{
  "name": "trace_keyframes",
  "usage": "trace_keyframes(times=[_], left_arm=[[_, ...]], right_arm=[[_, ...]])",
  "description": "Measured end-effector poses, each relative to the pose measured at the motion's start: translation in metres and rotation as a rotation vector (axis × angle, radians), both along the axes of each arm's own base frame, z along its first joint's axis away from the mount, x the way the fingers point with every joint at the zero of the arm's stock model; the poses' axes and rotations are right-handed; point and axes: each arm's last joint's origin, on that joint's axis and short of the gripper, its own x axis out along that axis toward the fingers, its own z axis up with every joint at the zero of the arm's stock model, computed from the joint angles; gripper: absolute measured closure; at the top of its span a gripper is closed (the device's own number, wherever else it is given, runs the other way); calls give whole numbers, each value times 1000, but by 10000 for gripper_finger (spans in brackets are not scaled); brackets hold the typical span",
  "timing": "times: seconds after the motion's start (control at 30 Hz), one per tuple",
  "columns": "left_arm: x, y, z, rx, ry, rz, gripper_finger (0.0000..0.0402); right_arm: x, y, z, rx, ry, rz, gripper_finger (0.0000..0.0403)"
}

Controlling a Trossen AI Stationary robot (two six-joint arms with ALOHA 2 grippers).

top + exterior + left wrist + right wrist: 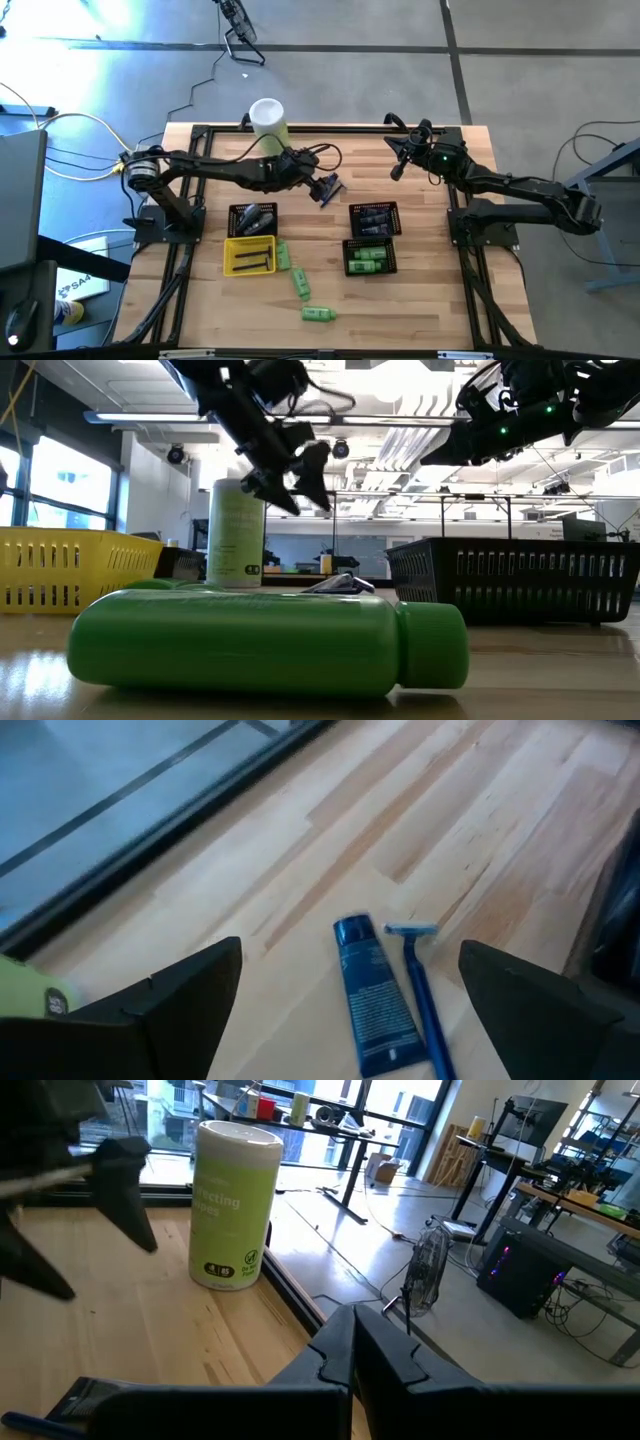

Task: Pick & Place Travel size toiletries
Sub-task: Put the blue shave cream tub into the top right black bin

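A dark blue tube (372,1000) and a blue razor (422,990) lie flat side by side on the wooden table. My left gripper (350,948) hovers above them, open, one finger to either side and touching neither; it also shows at table centre (327,188) and raised in the low view (297,472). Three small green bottles lie on the table: one (283,256) beside the yellow tray, another (302,283) nearer, and a third (318,314) closest to the near edge, large in the low view (270,640). My right gripper (352,1342) is shut and held off the table at the far right (400,160).
The tall pale-green canister (268,122) stands at the far edge. A black basket (253,220) with dark items sits above the yellow tray (250,256). Two black baskets on the right hold dark items (375,220) and green bottles (370,258). Bare wood lies toward the near edge.
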Motion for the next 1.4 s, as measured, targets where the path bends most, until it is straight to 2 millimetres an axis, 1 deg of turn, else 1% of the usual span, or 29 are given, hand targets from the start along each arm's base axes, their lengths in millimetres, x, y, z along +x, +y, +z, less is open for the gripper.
trace_keyframes(times=[0.07,0.27,0.37,0.5,0.63,0.8,0.9,1.0,1.23,1.33,1.4], left_arm=[[3,1,-10,-15,24,8,34],[17,5,-34,-58,14,11,34],[17,13,-34,-127,-24,-6,34],[13,24,-35,-205,-46,44,34],[13,27,-36,-243,-58,17,34],[20,27,-54,-248,-35,14,34],[23,28,-68,-265,4,30,34],[27,29,-81,-273,6,36,34],[32,31,-95,-274,14,38,34],[35,31,-96,-267,-17,34,34],[37,32,-100,-265,-22,33,34]], right_arm=[[0,0,0,0,0,-1,401],[0,0,0,0,1,0,400],[0,0,0,0,0,-2,400],[0,0,0,0,1,-3,400],[0,0,0,-1,0,-3,400],[0,0,0,-1,1,-5,400],[0,0,0,-1,0,-6,400],[0,0,0,-1,1,-5,400],[0,0,0,-1,1,-5,400],[0,0,0,-1,1,-4,400],[0,0,0,-1,1,-5,400]])
